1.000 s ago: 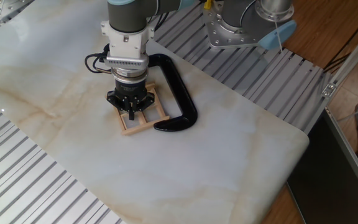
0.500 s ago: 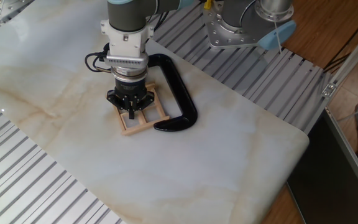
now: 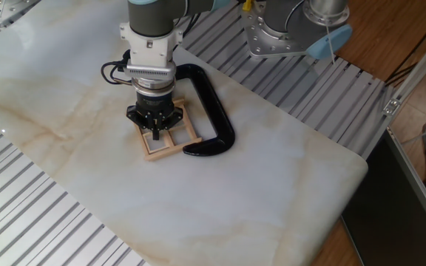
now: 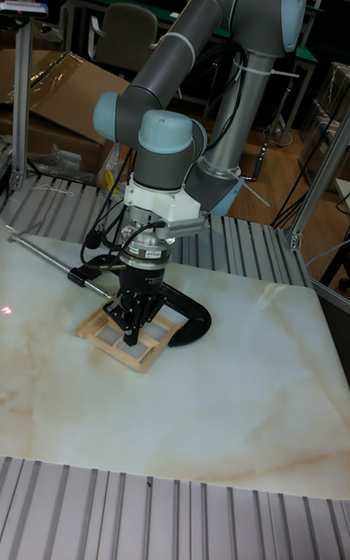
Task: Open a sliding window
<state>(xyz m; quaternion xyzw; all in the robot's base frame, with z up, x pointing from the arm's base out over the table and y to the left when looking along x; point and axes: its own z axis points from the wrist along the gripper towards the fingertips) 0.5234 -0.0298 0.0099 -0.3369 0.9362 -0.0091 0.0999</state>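
Lying on a marbled white surface (image 3: 272, 185), the sliding window (image 3: 170, 142) sits under the end effector (image 3: 156, 134). Its fingers look closed together. A cardboard box (image 4: 58, 93) stands at 10 o'clock.

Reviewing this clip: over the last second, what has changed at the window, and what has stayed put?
Very little. The gripper has crept slightly toward the far end of the sliding window, fingertips still down inside the frame. Whether the sash slid with it is too small to tell. Nothing was visibly grasped or released. The frame, the black clamp beside it and the marble tabletop stayed where they were.
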